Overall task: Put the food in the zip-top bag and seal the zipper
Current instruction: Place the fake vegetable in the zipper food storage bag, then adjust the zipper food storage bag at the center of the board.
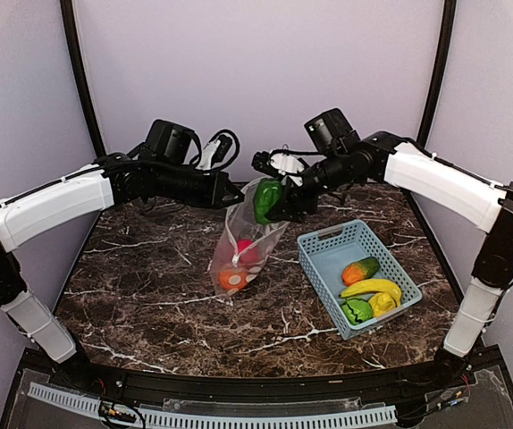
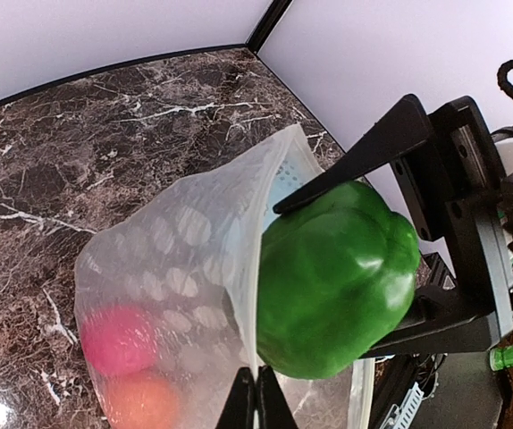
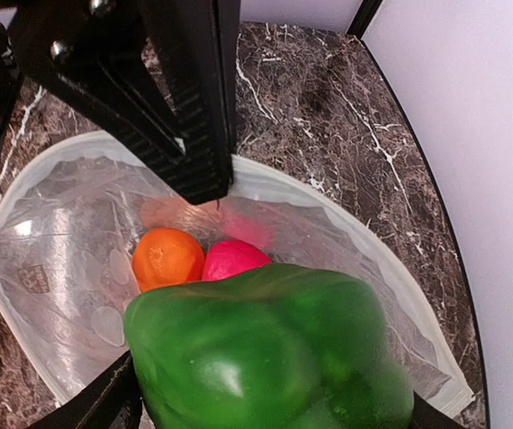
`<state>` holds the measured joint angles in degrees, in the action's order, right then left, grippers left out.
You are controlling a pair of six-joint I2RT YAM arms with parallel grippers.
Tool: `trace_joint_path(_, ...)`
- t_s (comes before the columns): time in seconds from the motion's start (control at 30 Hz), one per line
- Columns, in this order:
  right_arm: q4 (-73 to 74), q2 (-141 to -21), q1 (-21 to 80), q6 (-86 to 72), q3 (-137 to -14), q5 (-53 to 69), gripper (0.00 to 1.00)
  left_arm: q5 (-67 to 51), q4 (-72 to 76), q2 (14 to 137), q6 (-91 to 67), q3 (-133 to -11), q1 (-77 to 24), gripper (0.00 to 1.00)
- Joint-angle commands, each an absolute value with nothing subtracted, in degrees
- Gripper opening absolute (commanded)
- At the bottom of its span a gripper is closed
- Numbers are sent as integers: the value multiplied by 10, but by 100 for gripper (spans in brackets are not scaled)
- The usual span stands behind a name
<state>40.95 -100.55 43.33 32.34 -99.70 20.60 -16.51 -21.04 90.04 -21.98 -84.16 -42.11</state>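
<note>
While left gripper (image 2: pixel 256 400) pinches the zip-top bag (image 1: pixel 255 234) rim tight, hanging it w/ mouth open, right gripper (image 1: pixel 274 206) clamps the glossy, lobed green pepper (image 2: pixel 337 277) at that mouth. Best: lower it centred past the floppy dotted film, then let go onto the smooth red ball (image 3: pixel 234 257) & orange ball (image 3: pixel 167 257).

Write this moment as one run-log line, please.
left hand: shut on bag rim | right hand: holding pepper at bag mouth | in bag: red ball, orange ball | zipper: open
</note>
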Motion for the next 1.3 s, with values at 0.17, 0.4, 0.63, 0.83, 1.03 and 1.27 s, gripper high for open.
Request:
trace_joint_path(0.17, 366, -991, 454, 319, -993, 105, 87, -172, -194, 892, -226, -828, -423, 1)
trace_joint_path(0.4, 428, -969, 464, 377, -1005, 199, 84, -170, -198, 893, -218, -830, -423, 1)
trace_joint_path(0.63, 501, -946, 502, 456, -982, 254, 80, -170, -209, 892, -205, -830, -423, 1)
trace_joint_path(0.83, 530, -972, 535, 470, -984, 207, 78, -171, -214, 894, -197, -831, -423, 1)
trace_joint_path(1.03, 538, -1031, 549, 443, -1021, 132, 54, -174, -219, 894, -194, -832, -423, 1)
trace_joint_path(1.27, 557, -1042, 555, 433, -1087, 163, 0, -163, -239, 895, -176, -837, -423, 1)
